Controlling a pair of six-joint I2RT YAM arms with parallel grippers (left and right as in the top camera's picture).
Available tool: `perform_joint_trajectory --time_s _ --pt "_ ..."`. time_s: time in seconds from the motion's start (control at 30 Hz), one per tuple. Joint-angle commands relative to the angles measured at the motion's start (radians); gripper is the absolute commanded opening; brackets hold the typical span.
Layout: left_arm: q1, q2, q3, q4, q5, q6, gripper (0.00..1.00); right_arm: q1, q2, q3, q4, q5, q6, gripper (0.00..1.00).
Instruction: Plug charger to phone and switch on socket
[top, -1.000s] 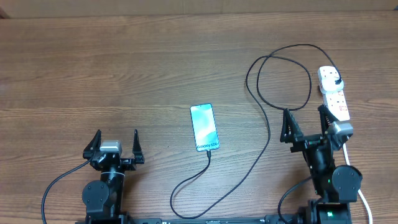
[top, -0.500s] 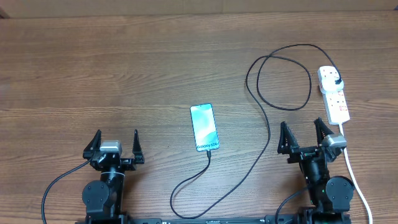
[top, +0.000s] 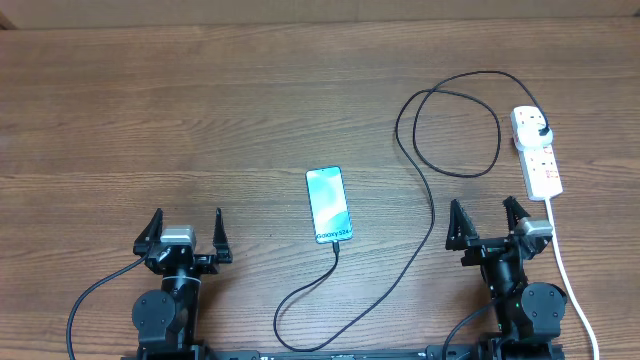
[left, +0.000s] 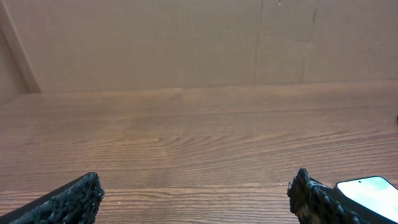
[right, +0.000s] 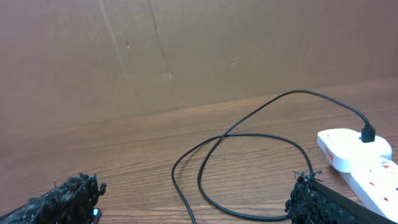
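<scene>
Right tool (top: 490, 224): hanging near the counter's near edge toward its right side, jaws standing wide apart, gripping nothing.
Left tool (top: 185, 230): sitting near the near edge toward the left side, jaws likewise spread wide and holding nothing.
Phone (top: 328, 204): lying flat around the middle of the counter, screen glowing, with the cable meeting its near end.
Charger (top: 432, 215): looping toward the far right, its black plug sitting in the socket.
Socket (top: 537, 152): lying along the right edge, just beyond the right tool; whether a red switch is on cannot be told.
Step in hand: both plug-ins are looking done, leaving only the switch.
Next move: if the switch is off, the right tool is needing to reach forward and press 1 fingertip on the switch beside the plug.
</scene>
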Motion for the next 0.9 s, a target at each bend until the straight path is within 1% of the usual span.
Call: perform_joint_trajectory --time_s 0.0,0.13,0.3,0.47,0.87 --pt "0.007 -0.011 -0.004 -0.002 0.01 0.012 0.99 0.006 -0.011 -0.011 0.003 0.007 -0.069 1.0" --pt "0.007 -0.011 -0.004 -0.002 0.01 0.012 0.99 0.006 -0.011 -0.011 0.003 0.006 -0.109 1.0" --pt "0.007 -0.011 -0.004 -0.002 0.01 0.012 0.99 0.007 -0.011 -0.011 0.003 0.006 -0.126 1.0" --pt "0.007 -0.011 -0.004 -0.002 0.01 0.012 0.99 0.007 -0.011 -0.011 0.003 0.002 -0.19 1.0" --pt "0.007 -0.011 -0.004 -0.002 0.01 0.012 0.99 0.006 -0.011 -0.011 0.006 -0.008 -0.19 1.0"
